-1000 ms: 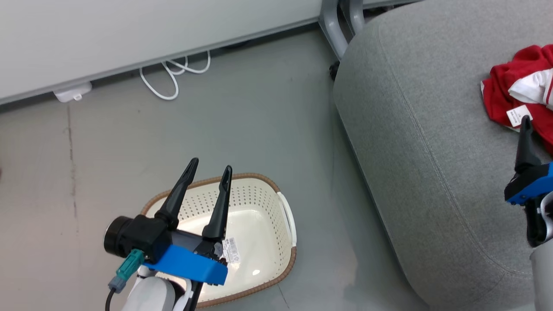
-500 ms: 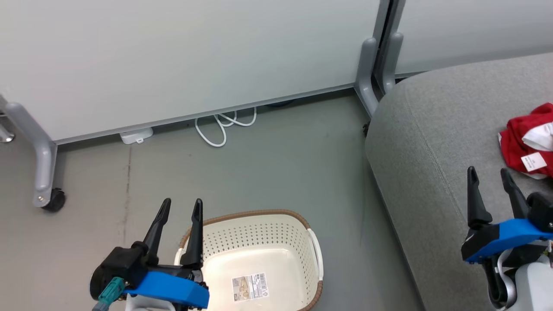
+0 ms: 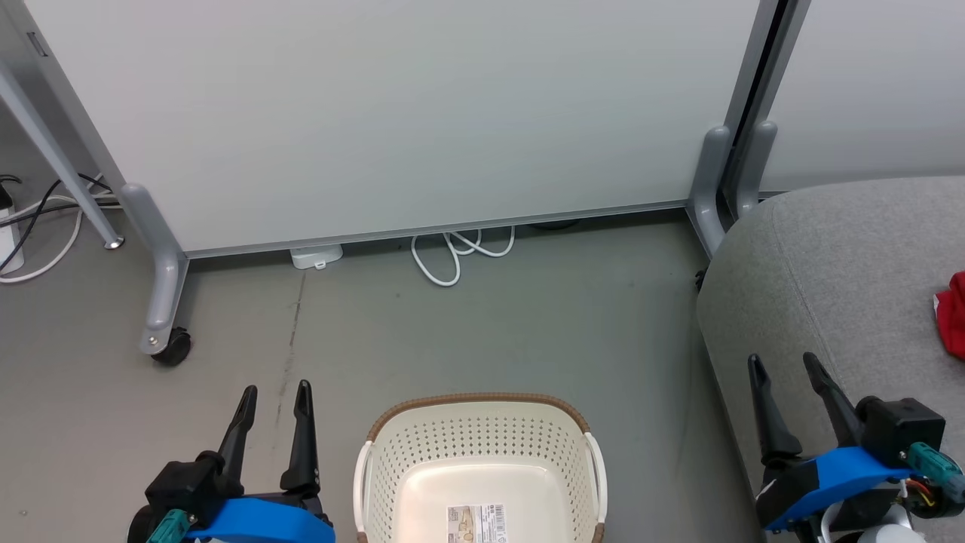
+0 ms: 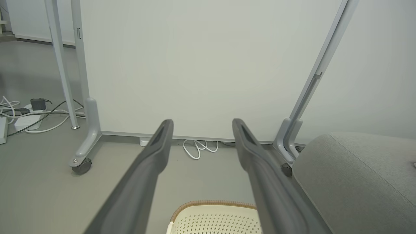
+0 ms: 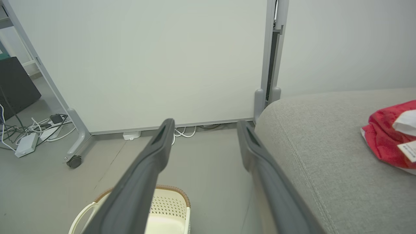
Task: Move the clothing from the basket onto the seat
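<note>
The basket (image 3: 482, 441), an oval cream-white tub with perforated walls, a brown woven-look rim (image 3: 475, 397) and a white handle (image 3: 601, 483) on each side, stands upright on the floor (image 3: 528, 324) at the near middle, its smooth bottom showing a label sticker (image 3: 475, 522). To its right, apart from it, rises the seat (image 3: 844, 279), a large grey upholstered block with a rounded corner and a stitched seam. The clothing (image 5: 383, 139), a crumpled bright red heap with a white fold and a white tag, lies on the seat's top, towards the right.
</note>
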Available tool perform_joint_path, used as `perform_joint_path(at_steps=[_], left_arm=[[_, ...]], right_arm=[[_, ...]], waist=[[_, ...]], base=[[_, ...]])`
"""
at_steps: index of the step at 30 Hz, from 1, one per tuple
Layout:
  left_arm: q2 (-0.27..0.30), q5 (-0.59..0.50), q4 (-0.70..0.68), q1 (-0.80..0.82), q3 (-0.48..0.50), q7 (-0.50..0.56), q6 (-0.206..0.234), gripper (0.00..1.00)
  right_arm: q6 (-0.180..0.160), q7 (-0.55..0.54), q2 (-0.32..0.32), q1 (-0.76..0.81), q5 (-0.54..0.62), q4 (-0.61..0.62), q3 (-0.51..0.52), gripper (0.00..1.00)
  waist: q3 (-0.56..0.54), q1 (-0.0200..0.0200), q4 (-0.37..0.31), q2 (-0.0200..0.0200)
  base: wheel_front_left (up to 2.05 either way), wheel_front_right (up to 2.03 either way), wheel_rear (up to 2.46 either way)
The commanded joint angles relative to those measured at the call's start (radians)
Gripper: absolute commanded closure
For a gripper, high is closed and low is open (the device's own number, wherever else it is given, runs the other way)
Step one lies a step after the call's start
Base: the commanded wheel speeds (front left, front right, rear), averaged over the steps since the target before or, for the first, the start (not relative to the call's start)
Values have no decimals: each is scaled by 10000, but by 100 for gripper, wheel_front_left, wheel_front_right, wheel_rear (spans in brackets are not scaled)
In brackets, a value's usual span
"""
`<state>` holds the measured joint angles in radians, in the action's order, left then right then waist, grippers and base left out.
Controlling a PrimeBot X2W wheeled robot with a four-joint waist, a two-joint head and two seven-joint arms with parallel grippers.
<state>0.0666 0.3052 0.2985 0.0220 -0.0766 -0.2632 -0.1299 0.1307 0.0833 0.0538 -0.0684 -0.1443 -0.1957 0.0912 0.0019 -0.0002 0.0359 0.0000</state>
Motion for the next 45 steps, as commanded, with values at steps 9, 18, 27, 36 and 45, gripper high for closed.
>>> perform_joint_path(at_steps=[9,18,27,36,45], left_arm=[[99,10,114,-189,135,-24,-7,0],[116,44,132,-118,20,-24,-7,0],[153,89,178,-47,-18,-24,-7,0],[23,139,543,-356,-32,68,0,100],[9,1747,399,-195,198,514,-1,100]], right_arm=[[1,-5,-39,189,-316,-8,-346,0],[1,166,-41,121,-525,-277,-401,0],[1,197,-42,64,-558,-366,-488,0],[0,125,-42,220,-538,-776,-502,100],[0,-173,-40,96,-2275,-774,-369,100]], waist=[[-24,2,135,0],[31,2,177,0],[83,2,171,0],[117,3,185,0],[109,3,146,0]], base=[[0,0,0],[0,0,0],[0,0,0],[0,0,0],[0,0,0]])
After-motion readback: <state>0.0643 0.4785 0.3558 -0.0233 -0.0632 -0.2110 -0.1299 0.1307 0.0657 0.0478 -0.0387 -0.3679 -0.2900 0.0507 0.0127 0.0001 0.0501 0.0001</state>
